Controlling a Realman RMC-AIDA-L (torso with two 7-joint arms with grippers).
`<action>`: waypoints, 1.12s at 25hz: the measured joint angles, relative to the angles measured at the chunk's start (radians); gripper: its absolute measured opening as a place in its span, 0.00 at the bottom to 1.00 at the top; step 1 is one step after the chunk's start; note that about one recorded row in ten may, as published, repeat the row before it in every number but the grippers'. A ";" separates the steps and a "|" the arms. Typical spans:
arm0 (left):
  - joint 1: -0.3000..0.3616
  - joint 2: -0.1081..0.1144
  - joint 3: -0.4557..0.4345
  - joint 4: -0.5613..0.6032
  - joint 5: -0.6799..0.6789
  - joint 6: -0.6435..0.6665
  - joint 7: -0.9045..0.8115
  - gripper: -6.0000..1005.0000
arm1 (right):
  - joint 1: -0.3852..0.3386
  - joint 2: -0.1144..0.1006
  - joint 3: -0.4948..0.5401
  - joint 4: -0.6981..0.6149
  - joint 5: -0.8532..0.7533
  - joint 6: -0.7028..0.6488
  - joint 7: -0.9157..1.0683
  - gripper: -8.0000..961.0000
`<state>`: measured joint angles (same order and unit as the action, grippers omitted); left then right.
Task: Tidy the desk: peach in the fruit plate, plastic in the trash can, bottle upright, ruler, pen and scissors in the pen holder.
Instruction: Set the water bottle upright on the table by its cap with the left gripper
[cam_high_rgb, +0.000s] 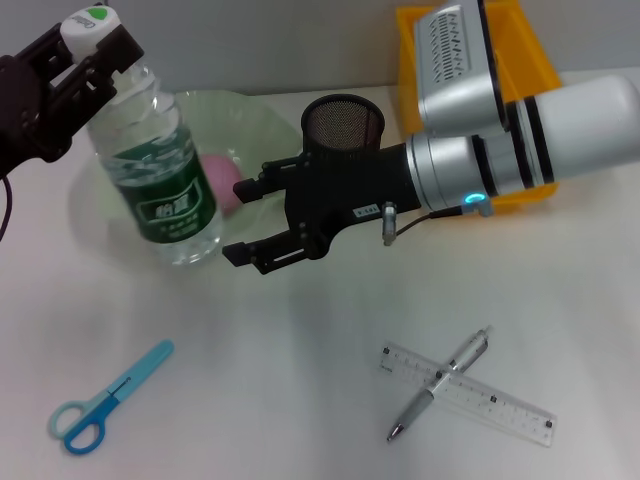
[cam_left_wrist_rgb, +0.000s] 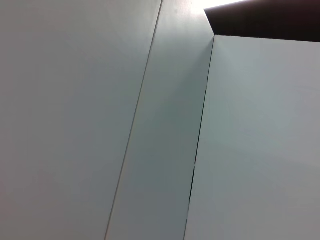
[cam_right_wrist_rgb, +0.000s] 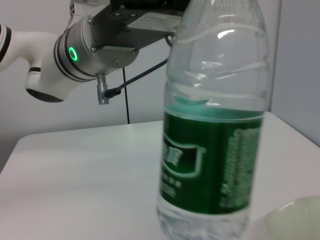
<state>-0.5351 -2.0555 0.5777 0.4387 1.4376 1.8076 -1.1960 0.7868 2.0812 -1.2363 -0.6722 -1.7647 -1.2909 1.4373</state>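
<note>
Left gripper clamps the white cap of the bottle, fingers closed on either side of it, at the desk's far left. Bottle hangs nearly upright, base in the air above the white desk in front of the fruit plate, long axis close to vertical with the cap leaning slightly toward the left and back. Green label faces out. Some water inside.

Right gripper hangs just beside the bottle, level with the label, jaws spread and holding nothing, pointed at it from the right.

Step in hand, as I read it: the bottle-upright step, close to done. Next move calls for the left gripper to lower the bottle to the desk without tipping it; the right gripper looks placed to steady the body if needed. Base hangs clear of the desk, held up by the left gripper.

Near to far:
- scissors, blue handles, near left, blades pointing up and to the right.
- pen lying across the ruler, near right; pen tip toward me, ruler running left to right, sloping nearer at its right end.
- peach, pink, already in the plate, behind the bottle.
- pen holder, dark mesh, mid-back, empty as far as I can see.
- yellow bin far right, partly behind the right arm.

Left wrist view shows only blank panels.
</note>
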 joint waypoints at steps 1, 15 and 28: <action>0.001 0.000 0.000 0.000 0.000 -0.001 0.000 0.45 | -0.002 0.000 0.000 0.000 -0.001 0.002 0.000 0.81; 0.057 0.028 -0.001 0.001 0.003 -0.035 0.021 0.44 | -0.077 -0.001 0.029 -0.032 0.066 0.055 -0.013 0.81; 0.113 0.016 -0.028 0.002 0.004 -0.139 0.145 0.44 | -0.124 -0.005 0.033 -0.035 0.072 0.033 -0.030 0.81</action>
<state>-0.4218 -2.0395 0.5496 0.4411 1.4421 1.6682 -1.0507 0.6632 2.0764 -1.2031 -0.7071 -1.6926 -1.2581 1.4072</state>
